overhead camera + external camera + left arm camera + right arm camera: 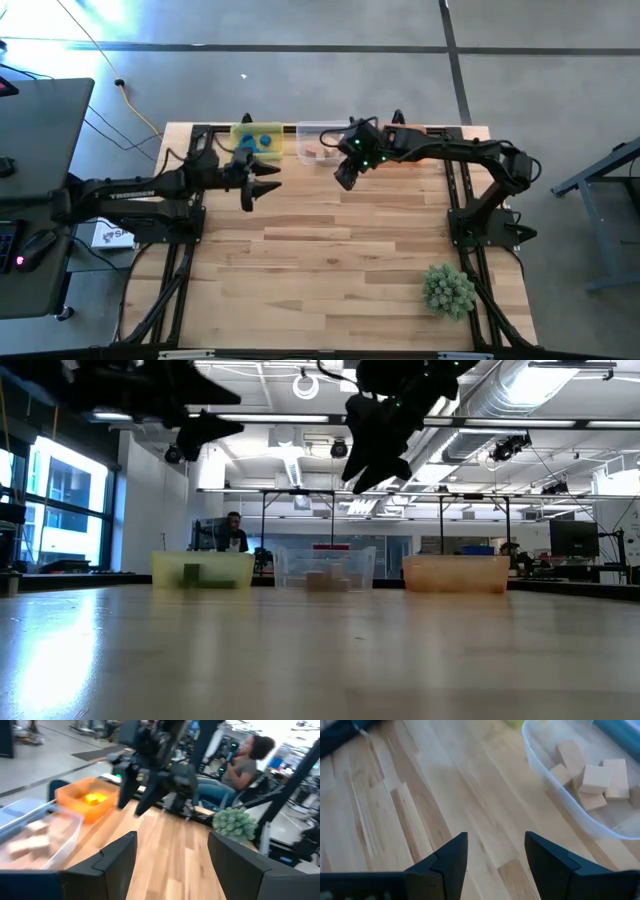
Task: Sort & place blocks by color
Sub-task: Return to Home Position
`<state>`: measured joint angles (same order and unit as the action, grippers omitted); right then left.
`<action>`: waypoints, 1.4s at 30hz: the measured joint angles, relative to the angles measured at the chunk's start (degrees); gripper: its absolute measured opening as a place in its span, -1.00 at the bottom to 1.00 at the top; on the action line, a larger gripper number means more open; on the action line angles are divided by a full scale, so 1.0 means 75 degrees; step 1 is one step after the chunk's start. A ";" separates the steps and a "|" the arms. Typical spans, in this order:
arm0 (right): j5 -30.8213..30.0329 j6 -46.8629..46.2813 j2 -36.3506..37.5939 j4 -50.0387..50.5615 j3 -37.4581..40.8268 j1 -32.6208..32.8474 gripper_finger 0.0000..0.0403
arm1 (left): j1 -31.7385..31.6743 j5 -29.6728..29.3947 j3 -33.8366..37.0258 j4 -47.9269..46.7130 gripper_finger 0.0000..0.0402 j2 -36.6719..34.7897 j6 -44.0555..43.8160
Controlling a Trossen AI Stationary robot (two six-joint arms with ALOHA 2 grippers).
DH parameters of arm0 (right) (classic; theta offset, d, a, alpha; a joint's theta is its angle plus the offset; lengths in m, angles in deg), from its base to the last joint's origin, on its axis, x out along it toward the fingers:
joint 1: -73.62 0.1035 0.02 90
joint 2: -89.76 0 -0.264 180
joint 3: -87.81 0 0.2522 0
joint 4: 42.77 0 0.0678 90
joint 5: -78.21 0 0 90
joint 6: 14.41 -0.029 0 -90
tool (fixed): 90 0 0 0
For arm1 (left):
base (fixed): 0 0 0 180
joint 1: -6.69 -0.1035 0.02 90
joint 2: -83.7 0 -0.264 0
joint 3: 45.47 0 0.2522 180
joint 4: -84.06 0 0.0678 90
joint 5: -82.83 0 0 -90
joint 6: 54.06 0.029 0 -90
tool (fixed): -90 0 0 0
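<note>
Wooden table (330,250), tan blocks (595,777) lying in the clear bin (540,765) at its far edge — left gripper (262,192) and right gripper (345,181) hover above, both released, fingers spread.

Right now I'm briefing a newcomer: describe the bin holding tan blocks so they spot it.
Three bins line the table's far edge. It is the middle bin, between the yellow bin and the orange bin; only its walls are clear.

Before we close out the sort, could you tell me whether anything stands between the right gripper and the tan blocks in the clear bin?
Nothing visible does, apart from the wall of the clear bin. The right gripper hovers over the table beside it, fingers open; the tan blocks lie inside.
</note>
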<state>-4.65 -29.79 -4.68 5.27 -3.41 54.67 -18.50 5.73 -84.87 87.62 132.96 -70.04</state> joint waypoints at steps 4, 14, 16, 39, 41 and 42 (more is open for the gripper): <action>0.0009 -0.0224 0.0427 -0.0810 0.0613 -0.0025 -0.09 | -0.0009 -0.0297 0.0891 0.0065 0.17 -0.0947 -0.0062; -0.0120 -0.0232 0.1264 -0.2261 0.0818 -0.0353 -0.09 | 0.0041 -0.0606 0.2634 0.0079 0.17 -0.3297 -0.0354; -0.0072 -0.0241 0.1349 -0.2384 0.0818 -0.0502 -0.09 | 0.0040 -0.0793 0.2818 0.0019 0.17 -0.3631 -0.0231; 0.1288 0.0870 0.4404 -0.2269 0.2613 -0.1236 -0.09 | 0.0032 -0.1815 0.3306 -0.2287 0.17 -0.5541 -0.0898; 0.1351 0.0639 0.4981 -0.2558 0.3231 -0.1356 -0.09 | 0.0032 -0.1802 0.3306 -0.2281 0.17 -0.5544 -0.1081; 0.1376 0.0552 0.5308 -0.2581 0.3496 -0.1388 -0.09 | 0.0032 -0.1782 0.3306 -0.2284 0.17 -0.5542 -0.1122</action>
<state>5.67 -25.66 35.13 -14.09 22.81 44.26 -18.26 -7.64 -60.07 70.49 91.40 -78.45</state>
